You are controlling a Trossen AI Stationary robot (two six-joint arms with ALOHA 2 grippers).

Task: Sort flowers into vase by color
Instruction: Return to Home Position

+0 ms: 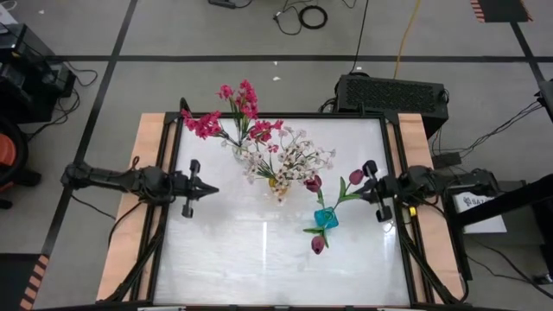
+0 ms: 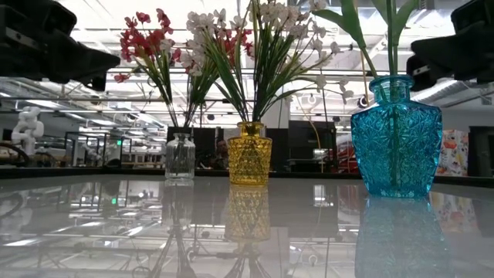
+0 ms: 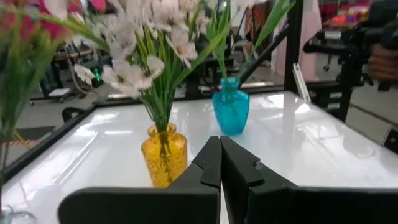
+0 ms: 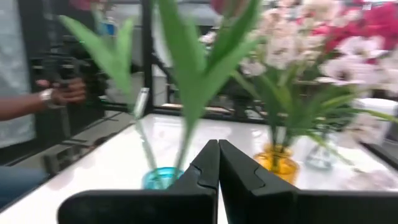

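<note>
**High view:** You have every sprig standing in a vase on the glossy white tabletop (image 1: 259, 259). The amber-yellow textured glass vase (image 1: 278, 187) holds the small white blossoms (image 1: 298, 157). To its left and farther back, the clear glass vase (image 1: 238, 149) carries the magenta-pink blossoms (image 1: 226, 112). To its right and nearer the front, the turquoise-blue cut-glass vase (image 1: 326, 218) takes the dark maroon tulip buds (image 1: 314, 183). With one colour to each vase, the sorting looks complete. The left gripper (image 1: 212, 188) lies well to the left of the yellow vase. The right gripper (image 1: 363, 193) lies well to its right, near a tulip bud that leans out. Both sit out toward the table's sides, probably so the arms stay clear of the stems.

**Low view:** The clear vase (image 2: 180, 157) stands left of the yellow vase (image 2: 249, 153), and the blue vase (image 2: 396, 139) stands right of it and nearer the lens. Dark arm bodies hang high at either side and touch nothing.

**Left wrist view:** Your left gripper (image 3: 219, 146) has its fingers pressed together and empty, aimed toward the yellow vase (image 3: 163, 152). The blue vase (image 3: 231, 112) stands beyond that. A person's hand (image 3: 382, 61) shows past the table.

**Right wrist view:** Your right gripper (image 4: 218, 147) is likewise closed on nothing. The blue vase's rim (image 4: 160, 178) is just ahead of it and the yellow vase (image 4: 278, 163) is farther off. A person's hand (image 4: 61, 91) rests on gear beside the table.
</note>
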